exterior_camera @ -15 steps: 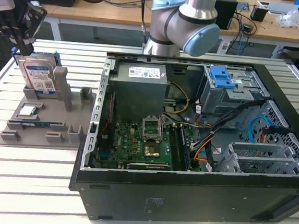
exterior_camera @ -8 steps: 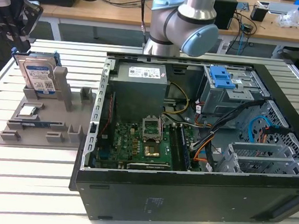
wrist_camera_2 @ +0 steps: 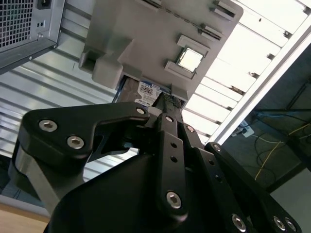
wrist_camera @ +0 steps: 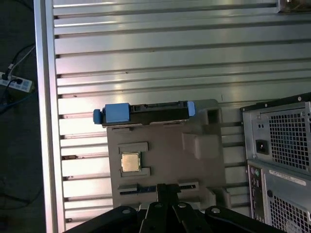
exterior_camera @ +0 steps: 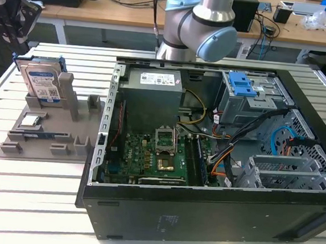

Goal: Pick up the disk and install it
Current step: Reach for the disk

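The disk (exterior_camera: 43, 83) is standing on edge at one end of a grey holder tray (exterior_camera: 54, 127), which is sitting on the slatted desk (exterior_camera: 30, 202) just beside the open computer case (exterior_camera: 201, 208), on the exterior view's left, while the tool (wrist_camera: 167, 187) is hovering over the tray with its fingers pressed together on nothing.

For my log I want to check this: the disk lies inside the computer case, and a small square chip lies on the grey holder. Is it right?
Not quite. The disk stands on edge in the grey holder, outside the computer case, as the exterior view shows. The small square chip does lie on the holder.
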Tool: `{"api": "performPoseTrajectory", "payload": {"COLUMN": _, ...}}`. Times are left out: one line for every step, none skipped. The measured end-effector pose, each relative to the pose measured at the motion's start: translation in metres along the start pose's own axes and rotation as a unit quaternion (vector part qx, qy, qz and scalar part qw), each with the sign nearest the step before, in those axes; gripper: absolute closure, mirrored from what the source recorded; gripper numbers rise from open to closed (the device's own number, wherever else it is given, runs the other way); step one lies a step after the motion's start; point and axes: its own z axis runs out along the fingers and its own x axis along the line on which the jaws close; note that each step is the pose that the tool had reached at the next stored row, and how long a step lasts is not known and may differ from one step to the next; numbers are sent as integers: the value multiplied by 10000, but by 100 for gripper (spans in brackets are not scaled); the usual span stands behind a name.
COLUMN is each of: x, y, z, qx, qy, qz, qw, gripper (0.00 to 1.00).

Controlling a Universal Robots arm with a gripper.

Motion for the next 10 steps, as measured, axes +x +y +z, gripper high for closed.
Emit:
{"api": "performPoseTrajectory", "payload": {"x": 15, "y": 8, "z": 1, "qx": 0, "qy": 0, "qz": 0, "qw": 10000, "gripper": 90}}
{"api": "performPoseTrajectory", "payload": {"x": 28, "y": 15, "z": 2, "qx": 0, "qy": 0, "qz": 0, "qw": 10000, "gripper": 90}}
{"api": "performPoseTrajectory", "payload": {"x": 43, "y": 25, "z": 4, "qx": 0, "qy": 0, "qz": -1, "qw": 10000, "gripper": 90}}
{"api": "performPoseTrajectory", "payload": {"x": 57, "y": 33, "z": 5, "qx": 0, "qy": -1, "qz": 0, "qw": 10000, "gripper": 90}}
{"api": "performPoseTrajectory", "payload": {"x": 77, "y": 47, "z": 7, "qx": 0, "qy": 0, "qz": 0, "qw": 10000, "gripper": 90}}
{"api": "performPoseTrajectory", "payload": {"x": 92, "y": 56, "z": 9, "qx": 0, "qy": 0, "qz": 0, "qw": 10000, "gripper": 90}}
{"api": "performPoseTrajectory", "payload": {"x": 113, "y": 69, "z": 13, "qx": 0, "qy": 0, "qz": 0, "qw": 10000, "gripper": 90}}
{"api": "performPoseTrajectory", "payload": {"x": 127, "y": 80, "z": 15, "qx": 0, "qy": 0, "qz": 0, "qw": 10000, "gripper": 90}}
{"api": "performPoseTrajectory", "payload": {"x": 151, "y": 99, "z": 18, "qx": 1, "qy": 1, "qz": 0, "qw": 10000, "gripper": 90}}
{"api": "performPoseTrajectory", "payload": {"x": 167, "y": 115, "z": 21, "qx": 0, "qy": 1, "qz": 0, "qw": 10000, "gripper": 90}}
